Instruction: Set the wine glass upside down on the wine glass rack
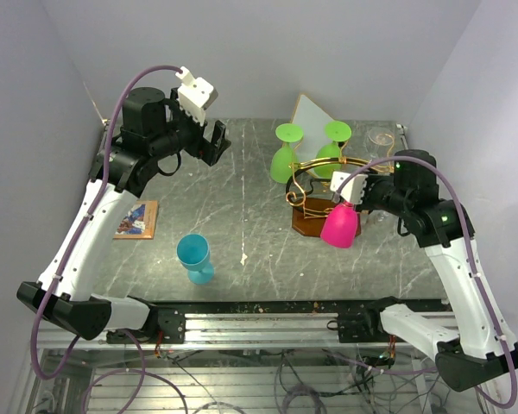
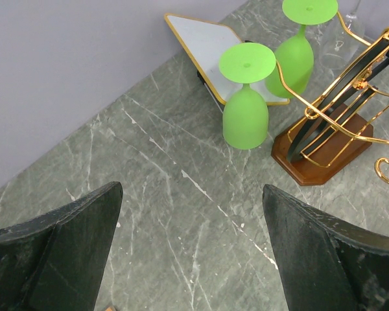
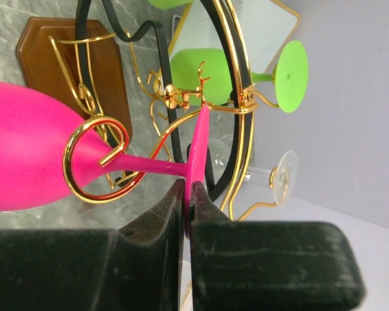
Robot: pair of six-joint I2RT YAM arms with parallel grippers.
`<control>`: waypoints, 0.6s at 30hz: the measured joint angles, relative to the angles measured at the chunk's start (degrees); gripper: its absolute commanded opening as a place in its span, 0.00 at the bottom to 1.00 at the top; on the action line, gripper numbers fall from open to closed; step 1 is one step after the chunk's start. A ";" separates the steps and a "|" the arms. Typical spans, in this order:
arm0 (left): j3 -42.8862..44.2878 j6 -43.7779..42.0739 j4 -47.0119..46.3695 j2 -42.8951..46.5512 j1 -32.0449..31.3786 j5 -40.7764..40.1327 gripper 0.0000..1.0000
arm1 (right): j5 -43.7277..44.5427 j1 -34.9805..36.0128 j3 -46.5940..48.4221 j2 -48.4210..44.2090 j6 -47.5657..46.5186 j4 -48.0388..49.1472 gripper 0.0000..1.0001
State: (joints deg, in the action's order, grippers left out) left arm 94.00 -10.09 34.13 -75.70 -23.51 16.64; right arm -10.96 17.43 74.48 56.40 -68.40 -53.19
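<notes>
The right gripper [image 3: 189, 194] is clamped on the foot of the pink wine glass [image 3: 32, 155]. The glass's bowl is cut off at the left edge of the right wrist view. Its stem runs through a curled gold loop of the wine glass rack [image 1: 311, 220]. From above, that gripper's fingers cannot be made out. The left gripper [image 2: 191, 194] hangs spread wide, holding nothing.

There are five glasses:
- one pink
- two hanging inverted from the rack, a near green glass [image 2: 246, 110] and a far green glass [image 2: 298, 52]
- one teal glass [image 1: 194, 257] standing upright on the marble table [image 1: 242, 198]
- one clear glass [image 3: 279, 178], faint and partly behind the wire
</notes>
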 measured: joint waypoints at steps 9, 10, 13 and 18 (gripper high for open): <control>-0.02 -0.13 -0.02 0.00 0.00 0.00 1.00 | -0.90 -0.63 -0.04 -1.27 -1.11 -1.57 0.00; -0.02 -0.22 0.00 0.00 0.00 -0.02 1.00 | -1.16 -0.70 -0.04 -1.44 -1.18 -1.68 0.00; -0.24 -0.44 -0.04 0.00 0.00 -0.20 1.00 | -2.10 -0.87 -0.04 -1.95 -1.44 -1.97 0.00; -1.22 -0.85 -0.04 0.00 0.00 -0.81 1.00 | -4.17 -1.07 -0.04 -2.47 -2.16 -3.15 0.00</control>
State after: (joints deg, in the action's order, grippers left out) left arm 92.77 -10.94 34.09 -75.70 -23.51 15.84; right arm -15.14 16.36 74.43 53.93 -70.57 -56.34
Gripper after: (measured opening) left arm 0.995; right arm 0.027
